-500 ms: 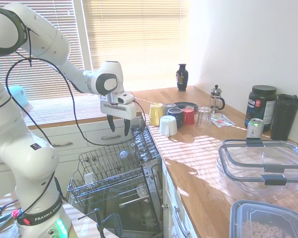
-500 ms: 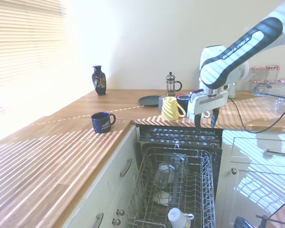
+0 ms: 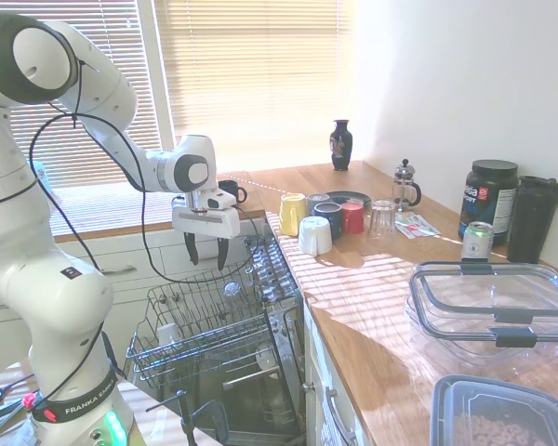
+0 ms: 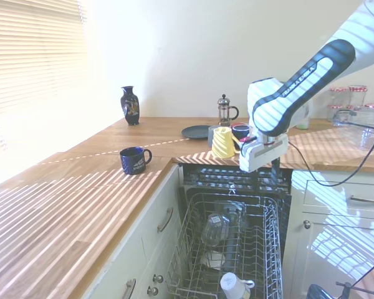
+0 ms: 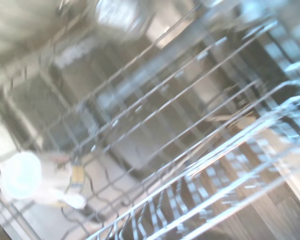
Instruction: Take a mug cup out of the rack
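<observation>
Wooden counter (image 3: 372, 307) with mugs (image 3: 314, 235), containers (image 3: 495, 316)

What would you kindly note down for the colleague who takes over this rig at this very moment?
Gripper: open, holding nothing, hanging above the back part of the rack.
Large grey metal wire dishwasher rack: pulled out of the open dishwasher below the wooden countertop.
Small plain white ceramic mug cup: lying in the rack at its front end, away from the dishwasher; it also shows in the wrist view. A clear glass lies further back in the rack.
Done: arm brought over the rack.
Left: move to the mug cup, descend, grasp it, lift it out.
</observation>
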{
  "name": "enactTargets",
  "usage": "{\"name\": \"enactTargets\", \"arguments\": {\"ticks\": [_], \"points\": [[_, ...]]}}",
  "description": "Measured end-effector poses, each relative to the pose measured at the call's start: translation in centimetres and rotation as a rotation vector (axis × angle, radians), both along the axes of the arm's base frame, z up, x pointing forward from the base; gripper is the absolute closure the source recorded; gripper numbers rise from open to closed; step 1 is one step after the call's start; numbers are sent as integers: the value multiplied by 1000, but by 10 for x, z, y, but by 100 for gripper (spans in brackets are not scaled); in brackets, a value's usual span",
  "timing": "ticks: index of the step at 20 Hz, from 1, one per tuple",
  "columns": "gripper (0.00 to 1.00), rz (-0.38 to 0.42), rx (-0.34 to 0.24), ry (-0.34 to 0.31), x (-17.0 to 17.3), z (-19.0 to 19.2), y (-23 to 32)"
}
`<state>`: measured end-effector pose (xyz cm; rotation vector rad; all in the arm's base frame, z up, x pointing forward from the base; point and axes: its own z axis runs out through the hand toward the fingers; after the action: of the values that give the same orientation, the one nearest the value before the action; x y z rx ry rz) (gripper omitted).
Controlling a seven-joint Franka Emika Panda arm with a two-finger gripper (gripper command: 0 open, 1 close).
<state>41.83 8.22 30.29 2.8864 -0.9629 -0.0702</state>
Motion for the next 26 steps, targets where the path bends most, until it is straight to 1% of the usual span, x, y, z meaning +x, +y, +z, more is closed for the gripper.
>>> {"name": "enactTargets", "arguments": {"ticks": [5,7,10,15,17,20,22,26], "points": [[0,133,-83,57,-23,-61,60],[0,187,-95,90,-34,-83,76],[0,290,-83,144,-44,-116,88],[0,477,-55,198,-60,-160,101],[0,529,-43,219,-63,-178,110],[0,598,-28,233,-52,-202,127],[0,643,-19,225,-40,-217,138],[0,707,-10,244,-20,-248,146]]}}
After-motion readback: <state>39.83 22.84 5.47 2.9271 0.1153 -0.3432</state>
